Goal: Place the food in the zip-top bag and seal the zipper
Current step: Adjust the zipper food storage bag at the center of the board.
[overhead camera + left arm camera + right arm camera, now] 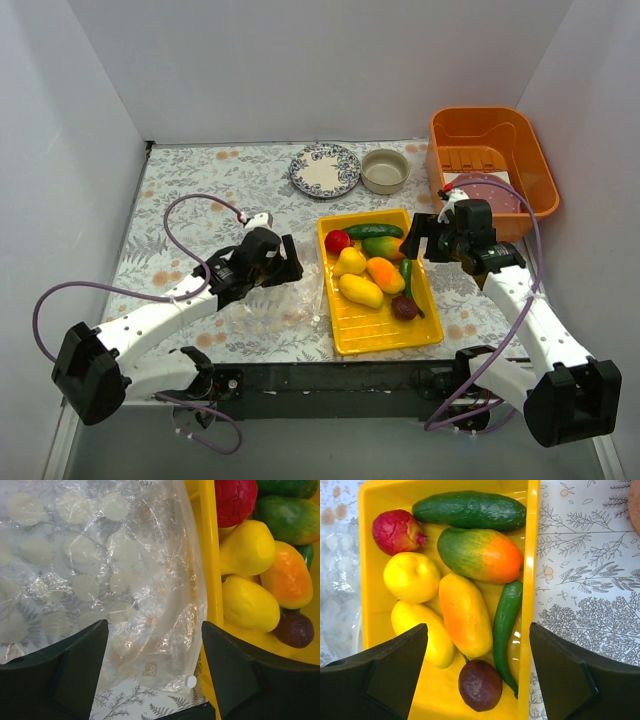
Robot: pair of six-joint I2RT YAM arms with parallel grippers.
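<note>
The food lies in a yellow tray (375, 330): a cucumber (470, 510), red fruit (397, 531), green-orange mango (480, 554), yellow fruits (411, 576), an orange-yellow piece (465, 612), a green chili (505, 620) and a dark purple fruit (480, 685). The clear zip-top bag (265, 310) lies flat and empty on the table, left of the tray. Its pale zipper strip (199, 580) runs along the tray side, with a white slider (190, 681). My left gripper (154, 625) is open just above the bag. My right gripper (478, 627) is open above the tray's food.
A blue-patterned plate (325, 170) and a beige bowl (385, 170) stand at the back. An orange basin (490, 165) sits at the back right, close behind my right arm. White walls enclose the table on three sides.
</note>
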